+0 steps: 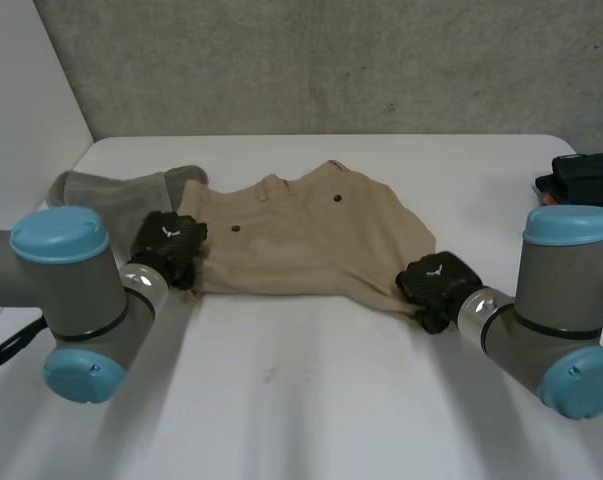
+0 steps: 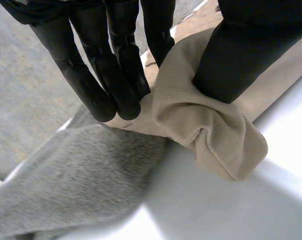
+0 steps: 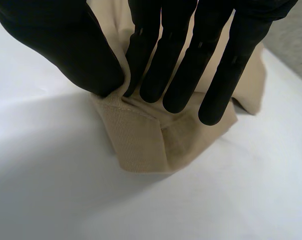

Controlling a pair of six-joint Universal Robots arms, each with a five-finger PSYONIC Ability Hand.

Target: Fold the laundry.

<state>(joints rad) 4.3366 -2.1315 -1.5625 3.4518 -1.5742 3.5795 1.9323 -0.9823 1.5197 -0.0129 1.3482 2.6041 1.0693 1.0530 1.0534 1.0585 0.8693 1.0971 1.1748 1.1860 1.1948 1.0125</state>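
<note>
While the tan cloth [image 1: 311,240] lies flat in the middle of the white table [image 1: 311,400], the near half of the table is bare, with lots of room in front of both arms. More bare table runs behind the cloth up to the back edge, and a grey wall [image 1: 331,60] stands past it. A grey cloth [image 1: 111,190] lies at the far left, touching the tan cloth's left side. The tan cloth is smooth and wide, with two dark buttons.

The left robot hand [image 1: 168,245] pinches the near left corner between thumb and fingers, and the corner [image 2: 211,135] is bunched into a lump just beside the grey cloth [image 2: 80,175]. The right robot hand [image 1: 436,280] pinches the near right corner, which [image 3: 140,145] folds under its fingers [image 3: 181,60].

Some dark things [image 1: 586,175] sit at the table's right edge, cut off, and I cannot tell what they are. From above, each robot hand covers its corner.
</note>
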